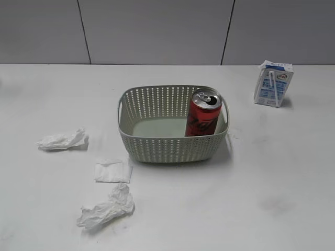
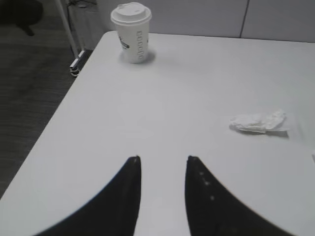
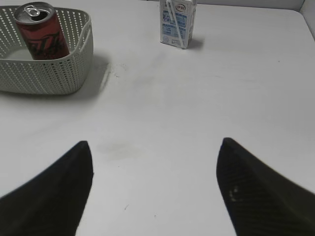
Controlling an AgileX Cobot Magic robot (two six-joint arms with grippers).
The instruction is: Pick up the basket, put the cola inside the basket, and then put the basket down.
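Standing on the white table [image 1: 272,172]: one pale sage-green rectangular plastic basket [image 1: 172,144] with rounded corners, perforated woven-look sides and cut-out handles, set flat near the table's middle. Inside it, at its right end and close against the wall: one tall slim red drink can [image 1: 202,116] with black lettering and a silver pull-tab top, upright, its top rising above the rim. The right wrist view confirms the can upright within the basket.

Right rear of the table, well apart from the basket: one small blue-and-white drink carton [image 1: 273,82], upright, apparently with a straw fixed to its face, though the detail is small.

Left of the basket, three pieces of white tissue: one crumpled wad [image 1: 64,140] furthest left, one flat folded square [image 1: 112,171] just off the basket's front-left corner, one larger crumpled wad [image 1: 106,208] nearest the camera.

Far left corner of the table, seen only in the left wrist view: one white lidded paper cup [image 2: 131,32], upright.

Left gripper [image 2: 163,164]: black jaws moderately parted, holding nothing, over bare table. Right gripper [image 3: 155,147]: black jaws spread wide, holding nothing, over bare table, well apart from the basket.
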